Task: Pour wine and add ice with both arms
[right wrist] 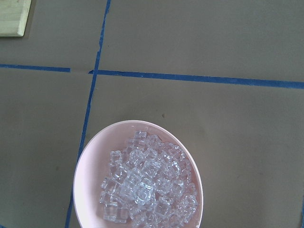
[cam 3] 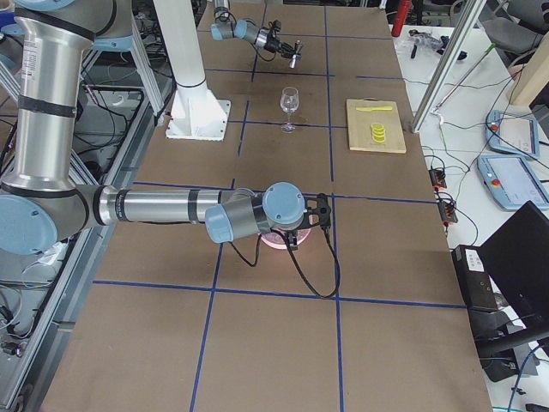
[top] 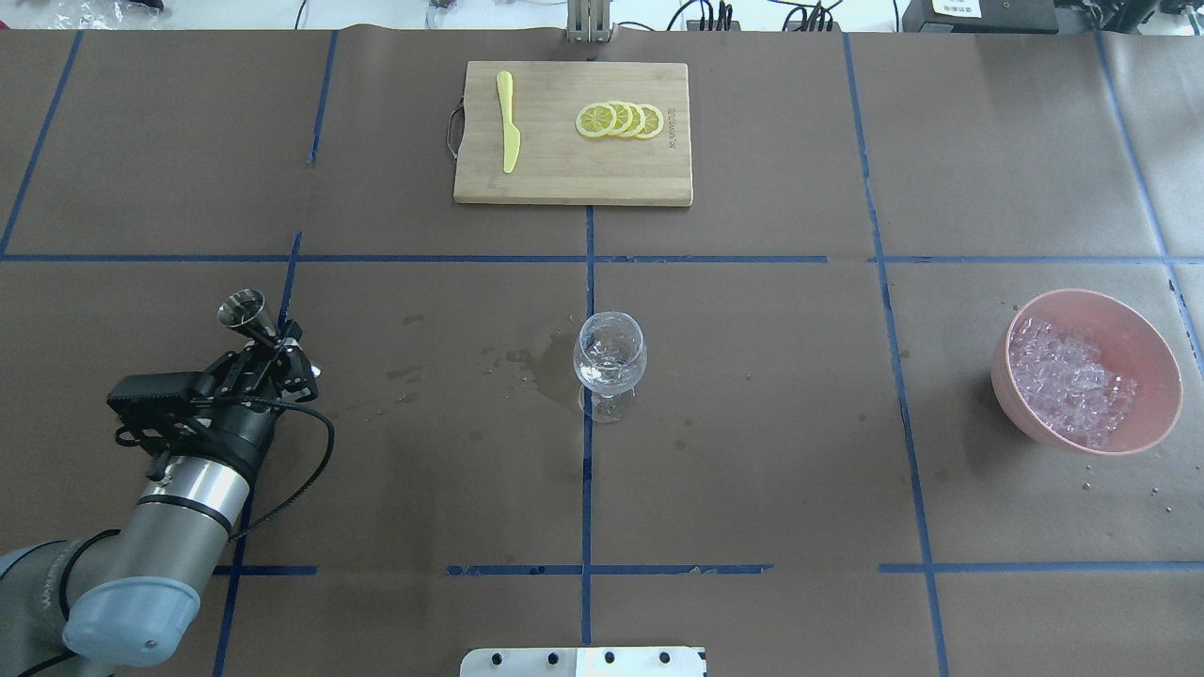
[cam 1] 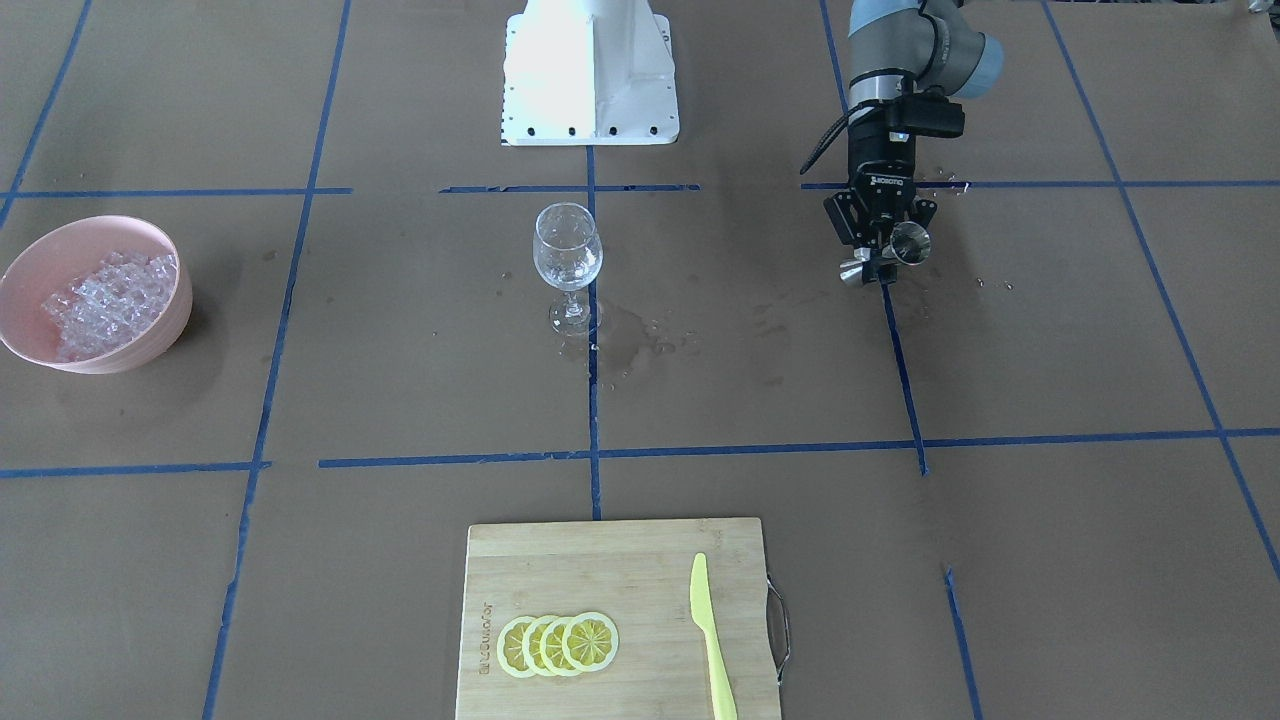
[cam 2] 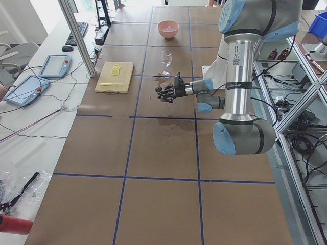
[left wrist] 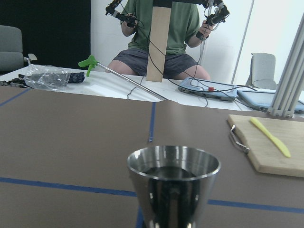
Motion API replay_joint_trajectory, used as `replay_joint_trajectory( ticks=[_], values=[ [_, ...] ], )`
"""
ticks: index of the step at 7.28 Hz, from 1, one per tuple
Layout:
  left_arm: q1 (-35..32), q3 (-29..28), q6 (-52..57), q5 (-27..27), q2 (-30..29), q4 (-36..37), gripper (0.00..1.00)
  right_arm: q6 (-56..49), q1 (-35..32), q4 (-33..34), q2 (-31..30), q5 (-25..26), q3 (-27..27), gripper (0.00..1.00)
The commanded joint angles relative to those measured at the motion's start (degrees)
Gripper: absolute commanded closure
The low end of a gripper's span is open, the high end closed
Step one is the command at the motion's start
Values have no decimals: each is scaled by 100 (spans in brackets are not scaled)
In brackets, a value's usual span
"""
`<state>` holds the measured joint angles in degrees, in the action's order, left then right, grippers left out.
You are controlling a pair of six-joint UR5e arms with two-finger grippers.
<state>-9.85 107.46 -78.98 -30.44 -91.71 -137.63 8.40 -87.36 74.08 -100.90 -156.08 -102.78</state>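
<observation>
My left gripper (top: 268, 346) is shut on a small steel jigger (top: 246, 313) and holds it upright above the table, well to the left of the glass. No wine shows inside the jigger (left wrist: 173, 190). The clear stemmed glass (top: 609, 362) stands upright at the table's centre and looks empty. The ice (top: 1068, 376) is heaped in a pink bowl (top: 1152, 362) at the far right. The right wrist view looks straight down on the ice (right wrist: 147, 187). My right gripper (cam 3: 307, 225) shows only in the exterior right view, above the bowl; I cannot tell whether it is open or shut.
A wooden cutting board (top: 564, 179) with lemon slices (top: 621, 119) and a yellow knife (top: 508, 132) lies at the far side. Wet blotches (top: 536, 362) mark the paper beside the glass. The white pedestal (cam 1: 590, 75) stands at the robot's side. A person (left wrist: 164, 33) sits beyond the table.
</observation>
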Motion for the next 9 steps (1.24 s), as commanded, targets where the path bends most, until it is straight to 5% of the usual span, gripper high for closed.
replay_joint_trajectory(
  ticks=[1,9],
  values=[
    [9,12,573,-15,-993,52,100,-14,0,-7,8,-1,-14,0],
    [413,-50,2729,-6,-2088,61,100,12,0,-350,9,16,-14,0]
  ],
)
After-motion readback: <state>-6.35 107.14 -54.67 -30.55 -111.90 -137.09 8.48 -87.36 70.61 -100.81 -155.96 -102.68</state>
